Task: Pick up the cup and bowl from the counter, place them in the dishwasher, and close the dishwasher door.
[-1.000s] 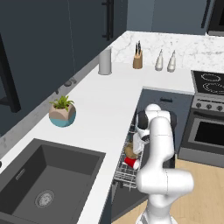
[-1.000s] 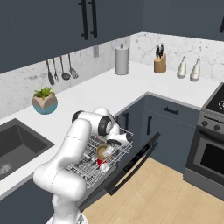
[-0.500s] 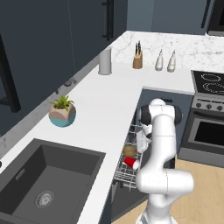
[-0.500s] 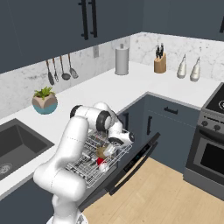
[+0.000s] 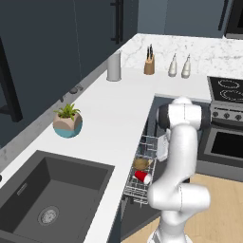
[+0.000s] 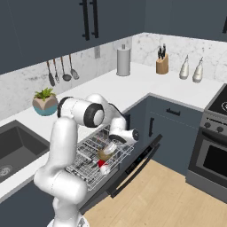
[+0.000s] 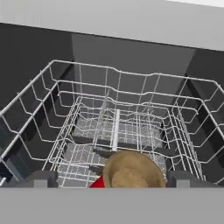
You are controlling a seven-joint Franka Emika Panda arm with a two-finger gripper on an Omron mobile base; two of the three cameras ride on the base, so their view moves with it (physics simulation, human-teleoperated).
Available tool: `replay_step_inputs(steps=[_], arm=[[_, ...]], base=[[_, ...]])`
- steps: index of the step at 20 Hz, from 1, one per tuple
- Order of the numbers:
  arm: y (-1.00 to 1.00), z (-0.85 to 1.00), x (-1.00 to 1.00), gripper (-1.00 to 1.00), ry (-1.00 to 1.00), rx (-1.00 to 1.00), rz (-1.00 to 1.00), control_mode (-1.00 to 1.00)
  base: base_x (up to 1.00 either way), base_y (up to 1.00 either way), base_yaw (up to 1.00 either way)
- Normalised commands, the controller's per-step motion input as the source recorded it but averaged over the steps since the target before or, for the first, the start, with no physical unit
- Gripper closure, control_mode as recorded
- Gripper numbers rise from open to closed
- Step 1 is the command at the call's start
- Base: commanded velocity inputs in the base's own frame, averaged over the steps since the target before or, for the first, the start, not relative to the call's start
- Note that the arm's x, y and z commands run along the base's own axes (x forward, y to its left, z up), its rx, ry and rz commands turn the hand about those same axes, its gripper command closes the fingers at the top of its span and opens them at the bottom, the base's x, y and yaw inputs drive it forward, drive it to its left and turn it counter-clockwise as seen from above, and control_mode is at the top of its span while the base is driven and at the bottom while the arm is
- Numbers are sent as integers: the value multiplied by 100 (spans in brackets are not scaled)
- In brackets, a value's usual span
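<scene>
Bowl (image 7: 131, 171) beside cup (image 5: 143, 177); in rack (image 7: 65, 105).

The white wire rack (image 7: 131, 105) carries the bowl (image 7: 131, 171) and the cup (image 5: 143, 177).

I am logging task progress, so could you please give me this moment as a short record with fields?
cup: red cup lying on its side in the white wire rack
bowl: brown bowl in the same rack, next to the cup
tool: tool just above the bowl, fingers either side of it; it is not gripping it
dishwasher door: door hinged down, open
counter: white counter holds a plant pot, a grey canister and a knife block
left to do: close the door
</scene>
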Motion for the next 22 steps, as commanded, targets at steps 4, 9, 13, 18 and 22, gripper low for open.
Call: replay_step_inputs(steps=[4, 9, 13, 18, 22], arm=[[-38, 100, -60, -100, 4, 0, -6, -100], [-47, 95, -82, -100, 7, 1, -8, -100], [-57, 97, -93, -100, 14, 12, -15, -100], [-42, 85, -99, -100, 7, 17, -24, -100], [-29, 61, -82, -100, 17, 19, -47, -100]], base=[[0, 0, 0], [0, 0, 0], [0, 0, 0], [0, 0, 0], [0, 0, 0]])
